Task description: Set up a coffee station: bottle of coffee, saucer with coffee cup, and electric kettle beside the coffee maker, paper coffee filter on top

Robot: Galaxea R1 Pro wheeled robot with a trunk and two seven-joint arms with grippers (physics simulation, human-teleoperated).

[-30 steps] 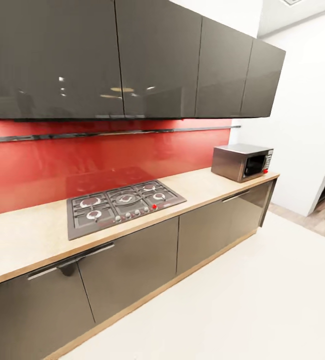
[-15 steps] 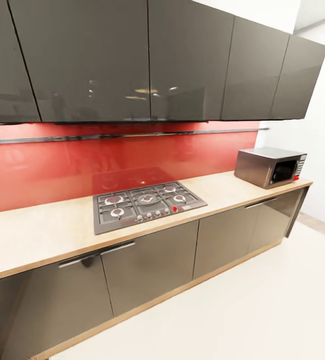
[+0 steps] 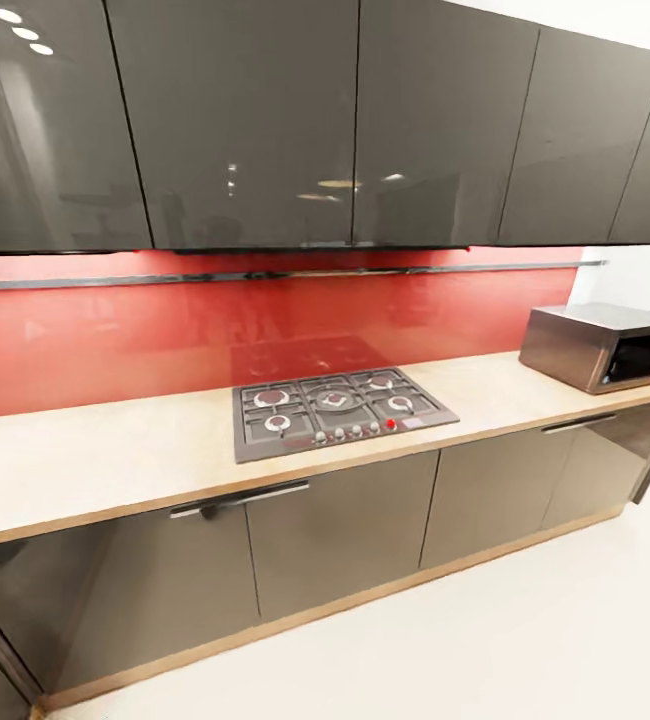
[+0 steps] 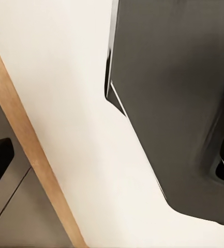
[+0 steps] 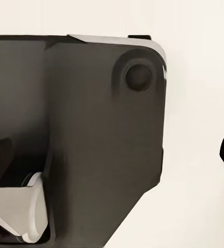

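No task item is in sight and no step shows as done: the bench carries a hob and microwave, so the robot appears in transit; finger state cannot be told for either arm.

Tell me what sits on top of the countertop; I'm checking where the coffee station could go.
On the countertop sit a gas hob and, at its right end, a microwave. What the cabinets underneath contain is hidden by shut doors.
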